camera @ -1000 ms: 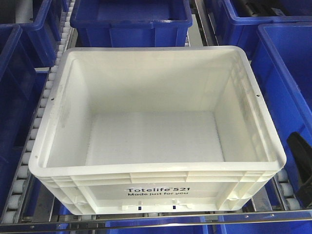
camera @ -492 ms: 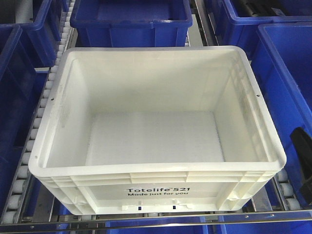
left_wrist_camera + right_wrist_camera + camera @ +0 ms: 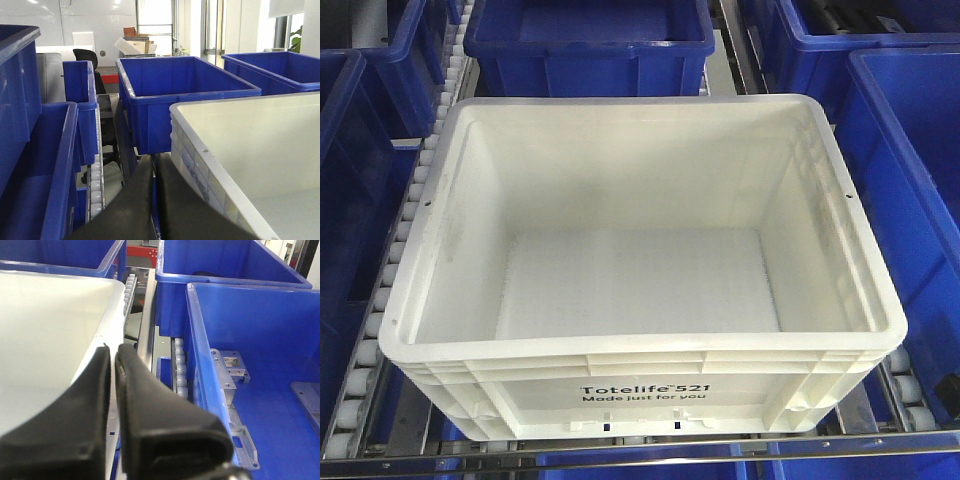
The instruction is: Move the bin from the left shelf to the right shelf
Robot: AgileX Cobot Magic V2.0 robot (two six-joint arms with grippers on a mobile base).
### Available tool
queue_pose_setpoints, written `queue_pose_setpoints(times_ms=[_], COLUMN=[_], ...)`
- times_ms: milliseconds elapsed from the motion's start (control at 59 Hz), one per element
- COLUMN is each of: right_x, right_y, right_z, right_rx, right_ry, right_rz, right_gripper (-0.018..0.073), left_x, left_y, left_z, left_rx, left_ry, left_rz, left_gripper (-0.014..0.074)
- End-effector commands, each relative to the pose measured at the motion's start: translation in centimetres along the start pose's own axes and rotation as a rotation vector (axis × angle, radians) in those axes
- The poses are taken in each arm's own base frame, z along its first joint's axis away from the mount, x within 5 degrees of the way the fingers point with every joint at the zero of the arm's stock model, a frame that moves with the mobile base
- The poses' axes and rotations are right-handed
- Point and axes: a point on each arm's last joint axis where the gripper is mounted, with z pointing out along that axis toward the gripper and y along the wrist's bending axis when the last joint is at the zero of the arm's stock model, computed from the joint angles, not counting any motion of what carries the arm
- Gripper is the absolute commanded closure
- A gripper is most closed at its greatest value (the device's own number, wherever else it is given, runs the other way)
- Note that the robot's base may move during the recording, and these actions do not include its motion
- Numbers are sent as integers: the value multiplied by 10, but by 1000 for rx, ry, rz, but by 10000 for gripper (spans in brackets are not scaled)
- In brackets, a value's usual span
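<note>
Mostly gone from the front view is the dark arm; the bin (image 3: 640, 270) is sitting unheld. Both grippers, left (image 3: 154, 172) and right (image 3: 113, 357), are nearly closed, needing opening next.

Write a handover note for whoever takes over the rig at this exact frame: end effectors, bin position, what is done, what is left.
Left end effector: shut, empty, low beside the white bin's left wall.
Right end effector: shut, empty, alongside the bin's right wall, between it and a blue tote.
Bin: empty, upright, sitting on the roller rails of a rack lane, printed side toward the front camera, blue totes on all other sides.
Done: both arms are down at the bin's sides; no grip on it shows.
Left: grip or clamp the bin, lift it out, carry it to the right shelf and set it in a lane. These views alone do not show which shelf this lane belongs to.
</note>
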Motion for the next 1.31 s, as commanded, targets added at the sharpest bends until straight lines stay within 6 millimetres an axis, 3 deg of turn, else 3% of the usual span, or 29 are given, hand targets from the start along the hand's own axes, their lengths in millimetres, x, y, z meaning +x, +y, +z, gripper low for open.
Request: queue_pose_setpoints(times_ms=[0,627,797,1289], right_x=[-16,-16,-16,-16], right_y=[-2,-2,-2,-2], right_z=[1,1,1,1], right_rx=[16,15,15,15], right_ry=[-98,-98,-98,-98], right_rz=[0,-1,-1,-1], right_gripper=[567,567,567,567], left_x=[-9,-9,-9,-7], left_y=[2,2,2,1], left_z=[1,1,1,1], left_rx=[-23,-23,-18,-14], left_ry=[-39,-40,-32,-7], left_rz=[-13,-13,134,75], left_gripper=[604,604,604,604])
